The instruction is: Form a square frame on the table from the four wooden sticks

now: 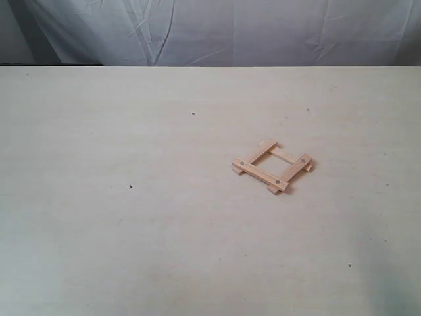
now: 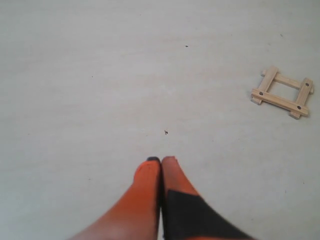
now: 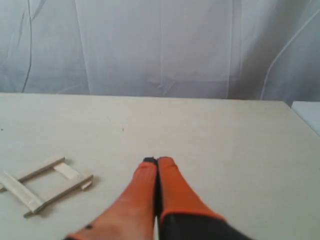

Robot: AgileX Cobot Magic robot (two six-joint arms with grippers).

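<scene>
The four wooden sticks lie together as a small square frame (image 1: pixel 272 166) on the table (image 1: pixel 131 230), right of centre; the front slat with dark holes crosses over the two side ones. The left wrist view shows the square frame (image 2: pixel 282 92) well away from my left gripper (image 2: pixel 161 160), whose orange fingers are pressed together with nothing between them. In the right wrist view the square frame (image 3: pixel 44 183) lies off to one side of my right gripper (image 3: pixel 157 160), which is also shut and empty. Neither gripper appears in the exterior view.
A wrinkled white cloth backdrop (image 1: pixel 230 29) hangs behind the table's far edge. Bare tabletop (image 1: pixel 99 145) surrounds the frame on every side, marked only by a few tiny dark specks (image 1: pixel 130 187).
</scene>
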